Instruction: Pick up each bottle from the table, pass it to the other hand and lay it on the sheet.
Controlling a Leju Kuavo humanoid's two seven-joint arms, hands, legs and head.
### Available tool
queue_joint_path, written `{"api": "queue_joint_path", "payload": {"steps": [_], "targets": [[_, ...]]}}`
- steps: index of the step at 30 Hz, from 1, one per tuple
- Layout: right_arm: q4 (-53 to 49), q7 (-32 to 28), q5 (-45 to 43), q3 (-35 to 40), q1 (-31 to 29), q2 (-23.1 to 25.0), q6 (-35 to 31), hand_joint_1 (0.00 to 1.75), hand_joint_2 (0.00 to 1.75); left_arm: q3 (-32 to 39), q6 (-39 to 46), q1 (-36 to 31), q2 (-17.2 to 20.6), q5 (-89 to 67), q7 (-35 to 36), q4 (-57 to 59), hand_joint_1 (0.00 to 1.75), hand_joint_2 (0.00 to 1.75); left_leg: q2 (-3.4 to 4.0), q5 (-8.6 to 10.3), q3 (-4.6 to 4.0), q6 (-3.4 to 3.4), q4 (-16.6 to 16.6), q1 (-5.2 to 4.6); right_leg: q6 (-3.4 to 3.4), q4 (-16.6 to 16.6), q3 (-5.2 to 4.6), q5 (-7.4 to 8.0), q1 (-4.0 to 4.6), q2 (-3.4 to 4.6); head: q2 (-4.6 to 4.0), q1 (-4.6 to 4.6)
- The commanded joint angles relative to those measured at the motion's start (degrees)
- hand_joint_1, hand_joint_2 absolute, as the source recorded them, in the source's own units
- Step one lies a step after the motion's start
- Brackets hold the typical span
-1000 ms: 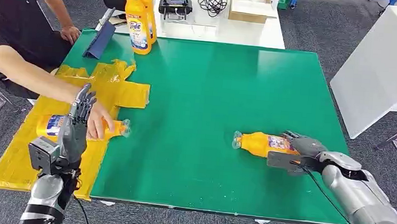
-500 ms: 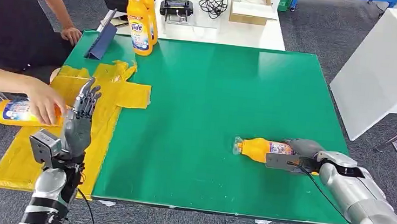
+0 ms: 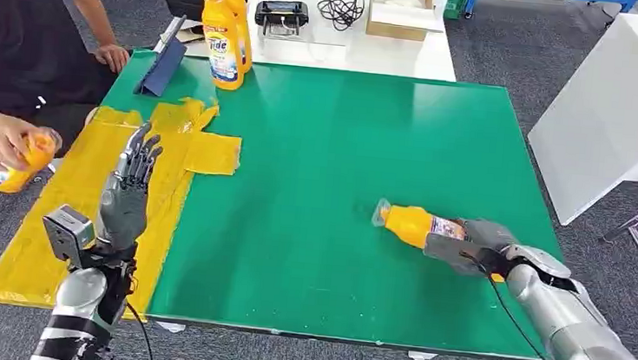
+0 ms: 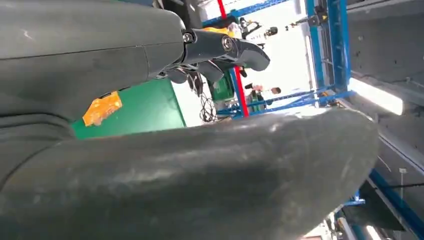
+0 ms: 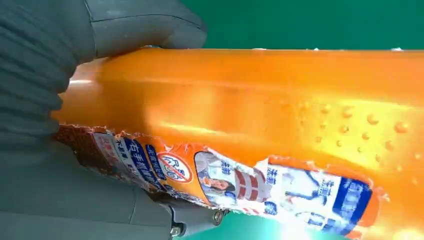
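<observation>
- The robot's right hand (image 3: 477,244) wraps its fingers (image 5: 150,27) round the labelled lower body of an orange bottle (image 3: 416,227) lying on its side on the green worktop (image 3: 327,146), well to the right of the yellow sheet (image 3: 80,185).
- The left hand (image 3: 127,191) stands upright over the sheet, fingers spread, holding nothing.
- The bottle looks a smooth, glossy, stiff plastic, likely slippery; its raised dots probably offer the surest purchase.
</observation>
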Motion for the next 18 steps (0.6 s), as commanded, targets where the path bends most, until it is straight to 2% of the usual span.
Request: {"api": "queue_joint_path", "payload": {"steps": [1, 4, 7, 8, 12, 16, 18], "targets": [[-0.06, -2.36, -2.32, -10.04, 0.99, 7.23, -2.87, 1.75, 1.75, 0.26, -0.78, -2.01, -1.04, 0.36, 0.47, 3.54, 0.00, 0.00, 0.27, 0.03, 0.01, 0.00, -0.07, 0.01, -0.04, -0.04, -0.13, 0.07, 0.01, 0.26, 0.00, -0.07], [-9.53, -7.95, -5.12, -18.80, 4.23, 10.79, -6.89, 1.75, 1.75, 0.71, -2.59, -1.34, -2.11, 1.23, 1.40, 2.37, 0.00, 0.00, 0.02, 0.06, 0.06, 0.01, -0.08, 0.07, -0.01, -0.12, -0.10, 0.05, 0.10, 0.03, 0.00, -0.07], [-26.05, -6.11, -2.55, -25.02, 9.75, 14.96, -8.03, 1.75, 1.75, -0.23, -2.89, -0.49, -3.78, 1.14, 2.70, 0.64, 0.00, 0.00, -0.01, 0.01, -0.14, -0.01, -0.05, 0.10, 0.00, 0.01, -0.27, 0.04, 0.09, 0.11, 0.00, -0.04], [-28.73, -5.67, -2.12, -25.88, 10.72, 16.38, -7.54, 1.75, 1.75, -0.71, -2.25, -0.24, -4.19, 0.59, 3.14, -0.08, 0.00, 0.00, 0.09, -0.03, -0.20, -0.03, -0.03, 0.10, 0.00, 0.08, -0.35, 0.03, 0.07, 0.22, 0.00, -0.07], [-28.27, -4.97, -1.60, -24.64, 9.17, 21.61, -4.09, 1.75, 1.75, -1.92, -3.54, 0.32, -4.83, 2.96, 4.35, -1.23, 0.00, 0.00, -0.08, -0.01, -0.30, -0.01, -0.01, 0.11, 0.01, 0.08, -0.42, -0.03, 0.09, -0.02, 0.00, -0.06], [-23.57, -5.99, -0.52, -19.31, 7.05, 30.45, -2.66, 1.75, 1.75, -3.44, -6.25, -0.06, -4.82, 6.87, 6.64, -0.28, 0.00, 0.00, 0.12, 0.01, -0.43, -0.02, -0.02, 0.10, 0.00, 0.08, -0.59, 0.04, 0.08, 0.16, 0.00, -0.02], [-22.01, -6.61, -0.69, -16.86, 7.23, 33.17, -2.94, 1.75, 1.75, -3.75, -6.77, 0.61, -4.60, 7.30, 6.39, -0.94, 0.00, 0.00, 0.30, 0.00, -0.40, -0.05, -0.05, 0.09, -0.02, 0.10, -0.63, 0.06, 0.07, 0.35, 0.00, -0.02]]}}
